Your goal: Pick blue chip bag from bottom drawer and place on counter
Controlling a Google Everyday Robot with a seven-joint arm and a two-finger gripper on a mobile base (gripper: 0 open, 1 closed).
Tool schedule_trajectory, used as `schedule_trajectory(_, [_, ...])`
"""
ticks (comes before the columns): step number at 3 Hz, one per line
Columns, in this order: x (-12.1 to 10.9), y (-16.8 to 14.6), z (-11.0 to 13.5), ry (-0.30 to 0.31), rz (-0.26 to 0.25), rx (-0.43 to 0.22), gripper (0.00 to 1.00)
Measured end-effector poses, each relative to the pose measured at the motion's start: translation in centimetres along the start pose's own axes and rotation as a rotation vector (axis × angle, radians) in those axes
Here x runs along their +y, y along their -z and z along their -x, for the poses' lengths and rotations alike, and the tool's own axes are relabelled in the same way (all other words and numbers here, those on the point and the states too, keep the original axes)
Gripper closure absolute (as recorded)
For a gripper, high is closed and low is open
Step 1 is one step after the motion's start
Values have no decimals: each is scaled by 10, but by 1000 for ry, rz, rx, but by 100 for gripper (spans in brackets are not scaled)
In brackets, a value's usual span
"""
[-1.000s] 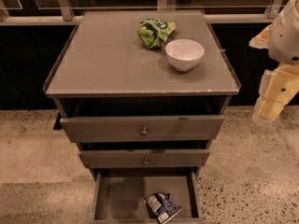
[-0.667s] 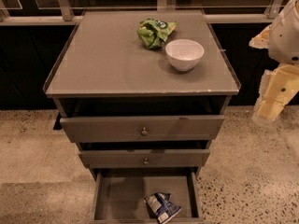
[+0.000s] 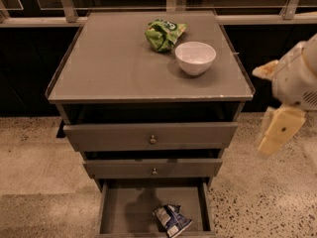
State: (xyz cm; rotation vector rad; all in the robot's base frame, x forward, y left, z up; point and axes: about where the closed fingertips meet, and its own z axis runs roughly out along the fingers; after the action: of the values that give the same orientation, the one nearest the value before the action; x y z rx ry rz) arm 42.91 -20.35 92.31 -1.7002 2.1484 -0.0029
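Bag (image 3: 171, 220): crumpled dark blue foil, white panel, on drawer floor, front right.
Drawer (image 3: 124, 209): lowest, pulled open, flat grey floor.
Counter (image 3: 114, 58): smooth grey square, thin raised rim.
Gripper (image 3: 280, 128): cream, blocky, right of counter, well apart from bag; fully open.

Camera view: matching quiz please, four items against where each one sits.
1. blue chip bag
2. green snack bag
3. white bowl
4. claw

A. on the counter, nearest its back edge
B. in the air, right of the counter
C. in the open bottom drawer
D. on the counter, front-right of the green snack bag

Pairs: 1-C, 2-A, 3-D, 4-B.
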Motion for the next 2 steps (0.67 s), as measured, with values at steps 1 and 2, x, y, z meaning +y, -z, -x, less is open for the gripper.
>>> schedule_trajectory(1, [32, -54, -9, -54, 2, -36, 0])
schedule_trajectory(2, [66, -142, -28, -154, 66, -52, 0])
